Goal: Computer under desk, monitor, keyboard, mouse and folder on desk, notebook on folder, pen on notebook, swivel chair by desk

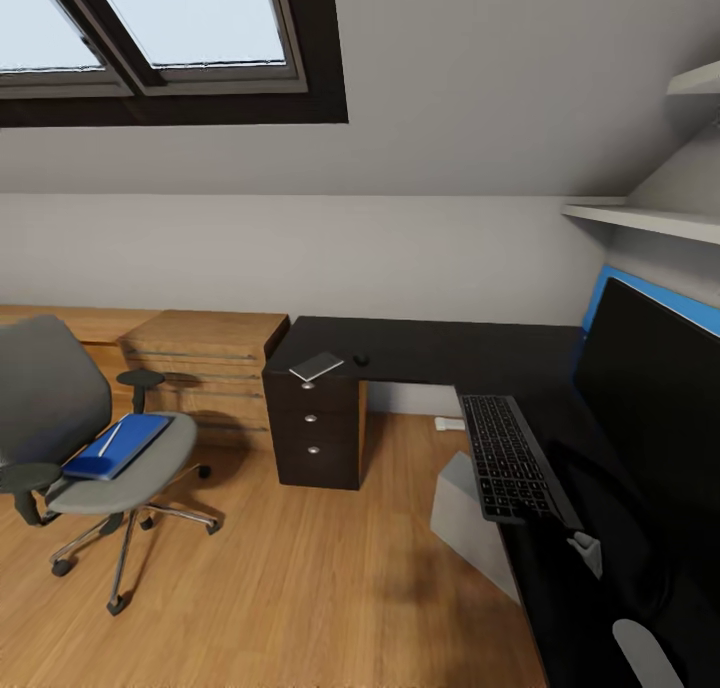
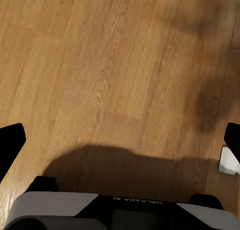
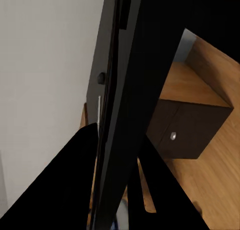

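As seen, keyboard seemingly between right pincer [image 3: 117, 182]

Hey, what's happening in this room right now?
A robot is tidying a desk setup. Its right gripper has its jaws either side of the keyboard; the left gripper hangs open over the floor. The notebook and mouse lie on the desk, while the blue folder, pen on top, sits on the swivel chair.
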Tool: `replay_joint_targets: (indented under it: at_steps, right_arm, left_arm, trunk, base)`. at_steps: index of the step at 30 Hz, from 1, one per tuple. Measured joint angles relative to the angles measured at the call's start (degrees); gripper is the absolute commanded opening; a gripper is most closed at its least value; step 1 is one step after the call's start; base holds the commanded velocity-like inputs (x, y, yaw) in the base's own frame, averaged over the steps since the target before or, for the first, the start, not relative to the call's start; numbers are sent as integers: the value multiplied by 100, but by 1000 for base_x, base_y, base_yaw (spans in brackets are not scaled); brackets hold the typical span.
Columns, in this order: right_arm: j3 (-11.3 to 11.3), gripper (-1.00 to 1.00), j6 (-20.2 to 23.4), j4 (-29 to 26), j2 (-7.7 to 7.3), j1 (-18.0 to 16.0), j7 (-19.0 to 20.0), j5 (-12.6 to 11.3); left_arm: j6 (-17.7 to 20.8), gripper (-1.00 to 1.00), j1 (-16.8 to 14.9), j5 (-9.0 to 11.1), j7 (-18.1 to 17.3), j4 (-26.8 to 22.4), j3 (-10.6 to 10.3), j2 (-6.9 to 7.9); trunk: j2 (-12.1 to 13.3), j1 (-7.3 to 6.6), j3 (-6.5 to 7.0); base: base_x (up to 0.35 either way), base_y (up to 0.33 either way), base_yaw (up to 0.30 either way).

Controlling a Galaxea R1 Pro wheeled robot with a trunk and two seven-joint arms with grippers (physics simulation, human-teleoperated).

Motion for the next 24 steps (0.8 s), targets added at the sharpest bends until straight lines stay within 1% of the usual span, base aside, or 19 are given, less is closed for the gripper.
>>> replay_joint_targets:
  at_steps: [7,15,24]
  right_arm:
    - [-3,-100,-2,1,-1,4,-2,-37]
    - [-7,-100,-5,0,1,4,5,-33]
    - [-1,-100,-11,2,5,4,13,-30]
  left_arm:
    - [0,100,0,0,0,0,0,0]
    - [-1,100,0,0,8,1,-1,0]
    - [0,100,0,0,9,0,0,0]
  trunk:
    - [0,-1,0]
    - [0,-1,0]
    - [0,-1,0]
  base:
    - [-67,-36,0]
    - [-4,-206,0]
    - [0,-19,0]
